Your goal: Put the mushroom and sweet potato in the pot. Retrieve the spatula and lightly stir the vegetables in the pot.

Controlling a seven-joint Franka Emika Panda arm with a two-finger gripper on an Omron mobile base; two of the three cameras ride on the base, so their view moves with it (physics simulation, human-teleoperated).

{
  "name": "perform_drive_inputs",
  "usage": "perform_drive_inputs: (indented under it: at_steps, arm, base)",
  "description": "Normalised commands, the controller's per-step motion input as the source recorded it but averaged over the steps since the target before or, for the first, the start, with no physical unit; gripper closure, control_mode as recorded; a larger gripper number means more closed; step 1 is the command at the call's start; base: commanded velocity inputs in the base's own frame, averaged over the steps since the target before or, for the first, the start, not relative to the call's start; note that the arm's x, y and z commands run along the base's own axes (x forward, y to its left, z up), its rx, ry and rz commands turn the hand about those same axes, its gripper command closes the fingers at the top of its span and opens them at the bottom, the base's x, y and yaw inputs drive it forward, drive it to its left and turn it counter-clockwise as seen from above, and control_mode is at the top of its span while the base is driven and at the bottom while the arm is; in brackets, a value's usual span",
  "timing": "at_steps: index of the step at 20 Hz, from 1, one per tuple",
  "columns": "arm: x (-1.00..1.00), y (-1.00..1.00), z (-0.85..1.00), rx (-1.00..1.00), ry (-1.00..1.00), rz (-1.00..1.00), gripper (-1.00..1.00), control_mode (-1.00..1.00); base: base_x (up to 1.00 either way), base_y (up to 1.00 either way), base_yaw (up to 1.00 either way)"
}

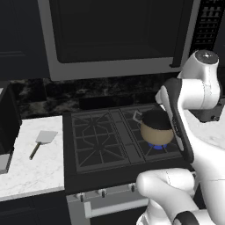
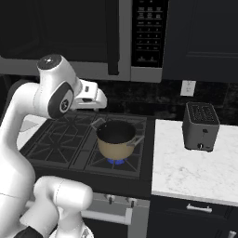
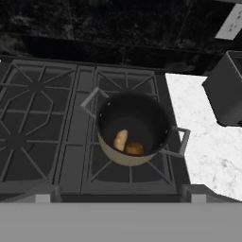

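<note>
Both vegetables lie in the pot; the spatula lies flat on the counter.

At the hand view's centre, the pot [image 3: 132, 127] on the stove [image 3: 42, 132] holds the sweet potato [image 3: 120, 140] beside the mushroom [image 3: 134, 149]. The spatula [image 1: 41, 141] lies at the left base view's left. The gripper's jaws stand wide apart, holding nothing.

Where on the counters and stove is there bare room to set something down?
Bare marble lies in front of the toaster, right of the stove; more around the spatula on the left. The left grates are bare; the pot occupies the right burner.
</note>
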Motion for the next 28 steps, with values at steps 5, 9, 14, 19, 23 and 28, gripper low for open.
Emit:
perform_drive_inputs:
  at_steps: [5,9,14,19,23,28]
  arm:
    - [0.00,0.00,0.00,0.00,0.00,0.00,-1.00,-1.00]
    - [0.00,0.00,0.00,0.00,0.00,0.00,-1.00,-1.00]
    - [0.00,0.17,-0.01,0.00,0.00,0.00,-1.00,-1.00]
    - [0.00,0.00,0.00,0.00,0.00,0.00,-1.00,1.00]
    - [0.00,0.00,0.00,0.00,0.00,0.00,-1.00,1.00]
    - [0.00,0.00,0.00,0.00,0.00,0.00,-1.00,1.00]
  base:
    - [0.00,0.00,0.00]
    - [0.00,0.00,0.00]
    - [0.00,0.00,0.00]
    - [-0.01,1.00,0.00]
    - [0.00,1.00,0.00]
    - [0.00,1.00,0.00]
